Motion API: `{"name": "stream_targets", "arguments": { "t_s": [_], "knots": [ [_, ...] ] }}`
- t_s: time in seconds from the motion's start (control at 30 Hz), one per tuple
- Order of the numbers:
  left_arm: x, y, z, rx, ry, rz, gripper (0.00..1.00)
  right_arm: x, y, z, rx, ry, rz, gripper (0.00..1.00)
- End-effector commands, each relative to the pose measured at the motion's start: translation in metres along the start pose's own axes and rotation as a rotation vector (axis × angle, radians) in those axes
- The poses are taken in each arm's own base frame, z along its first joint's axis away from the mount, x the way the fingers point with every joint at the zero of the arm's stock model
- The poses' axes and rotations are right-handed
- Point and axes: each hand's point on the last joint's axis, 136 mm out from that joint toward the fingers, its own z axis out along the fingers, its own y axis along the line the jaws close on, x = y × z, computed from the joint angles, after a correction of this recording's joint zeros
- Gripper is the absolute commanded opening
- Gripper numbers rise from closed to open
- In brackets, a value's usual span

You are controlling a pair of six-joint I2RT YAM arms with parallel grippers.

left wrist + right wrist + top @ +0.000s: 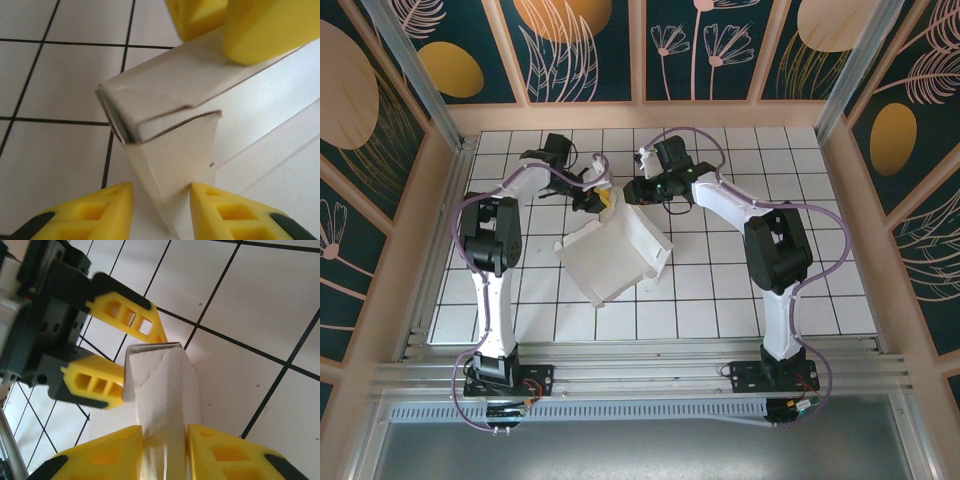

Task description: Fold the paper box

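Your paper box (615,255) sits half-folded near the middle of the tabletop (800,290), one corner toward the far edge. The right wrist view gives you the right gripper (165,427) clamped on a wall there, too small to judge from above. The left gripper (161,187) straddles that corner; you cannot tell if it pinches
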Motion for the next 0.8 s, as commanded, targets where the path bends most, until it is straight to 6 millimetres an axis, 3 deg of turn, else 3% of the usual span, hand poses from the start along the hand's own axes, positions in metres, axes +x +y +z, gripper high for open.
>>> {"name": "stream_targets", "arguments": {
  "t_s": [0.0,0.2,0.43,0.63,0.77],
  "knots": [
    [0.001,-0.012,0.013,0.057,0.03,0.024,0.34,0.002,0.007,0.002,-0.031,-0.002,0.004,0.3],
    [0.001,-0.006,0.019,0.048,0.055,-0.001,0.29,0.005,0.006,0.002,-0.031,0.0,0.005,0.3],
    [0.008,0.001,0.043,0.015,0.15,-0.021,0.22,0.009,0.004,0.004,-0.039,-0.006,0.024,0.3],
    [0.008,0.01,0.045,-0.022,0.155,-0.049,0.21,0.015,0.002,0.003,-0.032,0.001,0.024,0.3],
    [0.008,0.01,0.046,-0.027,0.162,-0.046,0.17,0.017,-0.002,0.001,-0.004,-0.006,0.035,0.37]
  ]
}}
